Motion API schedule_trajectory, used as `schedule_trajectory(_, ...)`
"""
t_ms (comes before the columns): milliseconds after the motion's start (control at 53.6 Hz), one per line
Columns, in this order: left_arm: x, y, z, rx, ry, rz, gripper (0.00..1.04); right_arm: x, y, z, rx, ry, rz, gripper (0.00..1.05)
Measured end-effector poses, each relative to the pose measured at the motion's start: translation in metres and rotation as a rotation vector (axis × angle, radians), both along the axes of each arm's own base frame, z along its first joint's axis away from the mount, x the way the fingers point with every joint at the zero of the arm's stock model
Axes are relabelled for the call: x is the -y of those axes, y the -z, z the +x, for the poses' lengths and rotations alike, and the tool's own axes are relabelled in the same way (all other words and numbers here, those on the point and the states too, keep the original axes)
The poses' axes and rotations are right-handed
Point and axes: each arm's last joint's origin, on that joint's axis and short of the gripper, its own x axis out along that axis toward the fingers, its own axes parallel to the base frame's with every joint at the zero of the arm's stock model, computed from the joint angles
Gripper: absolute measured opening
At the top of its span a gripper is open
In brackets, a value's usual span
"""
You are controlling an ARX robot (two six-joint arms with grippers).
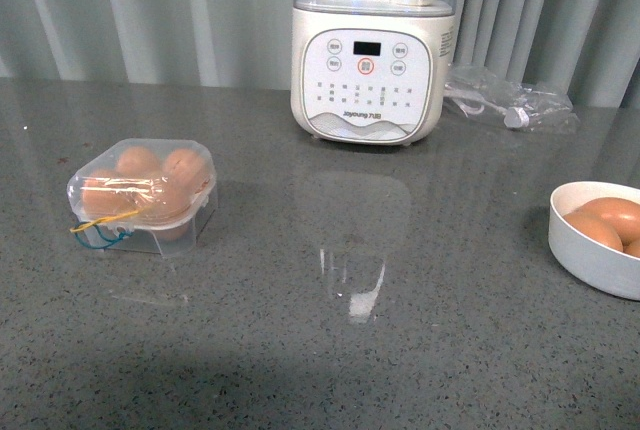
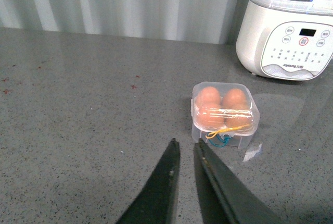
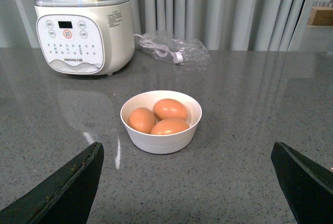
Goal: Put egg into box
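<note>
On my left wrist feed the left pincer (image 2: 184,148) had its two dark fingers nearly together, only a thin gap between the tips, gripping nothing and hanging above the grey desk (image 2: 83,130). Just beyond the tips sat the box (image 2: 224,111), lid down, four brown eggs inside and the yellow and blue bands at its near edge. The right pincer (image 3: 187,182) was spread wide and empty — one finger at each side of the right wrist feed. Beyond it stood the white bowl (image 3: 161,140) with three eggs; the topmost egg (image 3: 170,109) rested against the other two. From the box, the white blender (image 1: 372,50) stood behind and to the right, and the bowl lay well apart — at the desk's right edge.
</note>
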Motion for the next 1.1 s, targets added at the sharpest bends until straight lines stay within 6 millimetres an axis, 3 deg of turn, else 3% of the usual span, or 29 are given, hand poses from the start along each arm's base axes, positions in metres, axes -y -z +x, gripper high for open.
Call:
schedule_trajectory(37, 0.001, 0.001, -0.001, 0.002, 0.002, 0.0, 0.04, 0.0, 0.0, 0.0, 0.0, 0.0, 0.0, 0.97)
schedule_trajectory(280, 0.015, 0.017, -0.005, 0.009, -0.006, -0.002, 0.04, 0.0, 0.0, 0.0, 0.0, 0.0, 0.0, 0.97)
schedule_trajectory(578, 0.017, 0.032, -0.017, -0.012, 0.009, -0.002, 0.04, 0.0, 0.0, 0.0, 0.0, 0.0, 0.0, 0.97)
schedule_trajectory(1101, 0.017, 0.035, -0.02, 0.031, 0.009, -0.002, 0.04, 0.0, 0.0, 0.0, 0.0, 0.0, 0.0, 0.97)
